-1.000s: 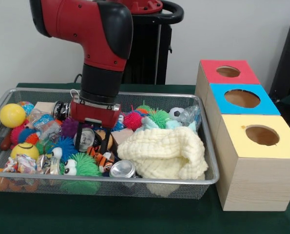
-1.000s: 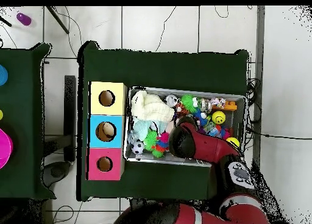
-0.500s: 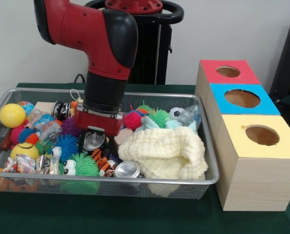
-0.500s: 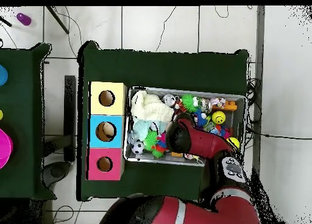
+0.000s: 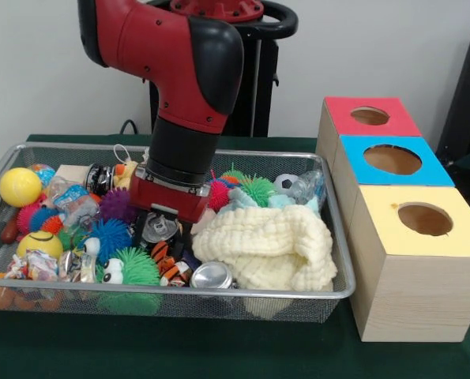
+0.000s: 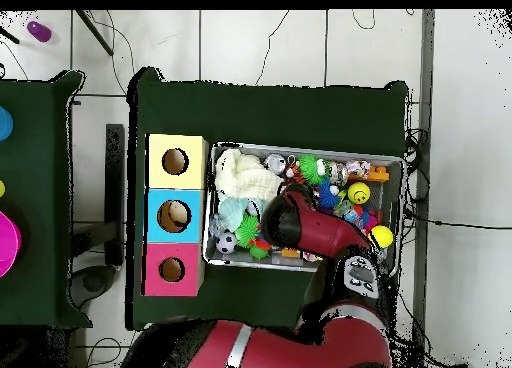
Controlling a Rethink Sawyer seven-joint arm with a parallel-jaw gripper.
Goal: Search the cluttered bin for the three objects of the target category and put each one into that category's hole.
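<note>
Low inside the wire mesh bin (image 5: 341, 260), the gripper (image 5: 162, 230) of the red and black arm (image 5: 189, 95) sits over a silver can (image 5: 159, 228), whose round top shows directly beneath the red wrist block; whether the fingers are spread or closed on that can I cannot tell, since the wrist and the toys around it hide them. A second silver can (image 5: 211, 275) stands on end against the bin's near rim, just beside the folded cream cloth (image 5: 268, 245). Around the gripper crowd spiky rubber balls in blue, green and pink, a yellow ball (image 5: 19, 186) at the bin's end, a yellow smiley ball (image 5: 39, 243), a small soccer ball (image 5: 284, 183), a clear plastic bottle (image 5: 307, 187) and crinkled wrappers; no brand, label or writing on any of them can be read. Beside the bin on the dark green worktop (image 5: 219, 347) stand three wooden boxes with round holes, topped red (image 5: 370, 117), blue (image 5: 392, 160) and yellow (image 5: 424, 220). Only the front view shows the can under the wrist and the boxes' plain wooden sides. From overhead the arm covers that spot, but the bin (image 6: 305, 265) and all three coloured tops (image 6: 175, 215) show in a row, along with a tiled floor (image 6: 260, 44) and another dark surface (image 6: 35, 199) at the side carrying a pink disc (image 6: 8, 242)
</note>
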